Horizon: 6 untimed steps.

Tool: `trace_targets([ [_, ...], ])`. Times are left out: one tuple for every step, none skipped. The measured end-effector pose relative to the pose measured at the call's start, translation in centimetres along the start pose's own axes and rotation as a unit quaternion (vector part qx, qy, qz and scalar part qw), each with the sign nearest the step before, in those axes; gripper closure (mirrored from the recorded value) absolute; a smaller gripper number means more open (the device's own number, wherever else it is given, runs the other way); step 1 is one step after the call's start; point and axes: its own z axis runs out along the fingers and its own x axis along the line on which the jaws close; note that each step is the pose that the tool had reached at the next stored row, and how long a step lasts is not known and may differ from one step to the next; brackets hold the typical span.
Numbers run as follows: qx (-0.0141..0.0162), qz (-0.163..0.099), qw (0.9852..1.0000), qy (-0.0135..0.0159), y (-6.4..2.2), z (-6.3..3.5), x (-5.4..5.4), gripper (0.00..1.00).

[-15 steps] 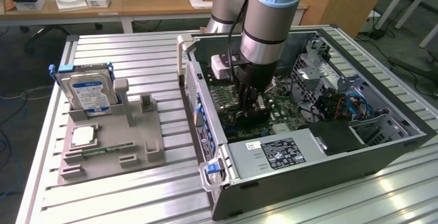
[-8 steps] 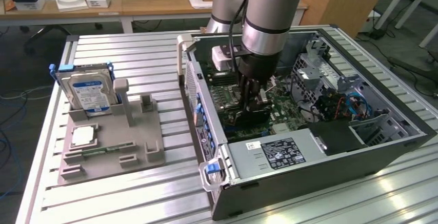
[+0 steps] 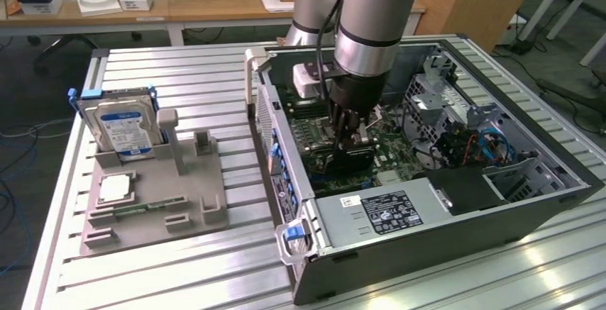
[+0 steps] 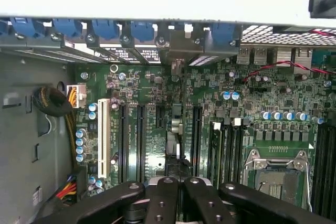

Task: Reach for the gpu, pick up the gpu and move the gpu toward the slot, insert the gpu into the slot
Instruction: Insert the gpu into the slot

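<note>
Gripper (image 3: 353, 138) is inside the open computer case (image 3: 530, 203), low over the motherboard (image 3: 393, 159), fingers (image 4: 163, 203) drawn together. In the wrist view the gpu (image 4: 174, 150) sits directly beyond the fingertips, seen edge-on as a thin dark strip with a pale metal part midway, clamped between them.

Key relation: the card's long axis runs straight away from the gripper toward the case's rear wall with the blue card clips (image 4: 105, 29), parallel to the dark expansion slots (image 4: 140, 140) flanking it. It lies to the right of the short slot between the longer ones. Whether its lower edge is already seated in a slot or just above it, I cannot tell: the view is down the card's top edge.

In the exterior view the gpu (image 3: 345, 159) shows as a flat dark rectangle standing upright below the gripper, near the board's centre, its face toward the exterior camera.

On the table (image 3: 189, 274), well apart from the case, a grey fixture (image 3: 189, 189) carries the blue-labelled hard drive (image 3: 121, 127) and a green memory stick (image 3: 147, 206).

Judgement: work is at the insertion stage.
</note>
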Motion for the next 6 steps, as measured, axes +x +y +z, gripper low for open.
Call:
trace_targets([
  [0.0,0.0,1.0,0.0,0.01,0.0,0.0,0.9],
  [0.0,0.0,1.0,0.0,0.01,0.0,0.0,0.9],
  [0.0,0.0,1.0,0.0,0.03,0.0,0.0,0.9],
  [0.0,0.0,1.0,0.0,0.05,0.0,0.0,0.9],
  [0.0,0.0,1.0,0.0,0.06,0.0,0.0,0.9],
  [0.0,0.0,1.0,0.0,0.06,0.0,0.0,0.9],
])
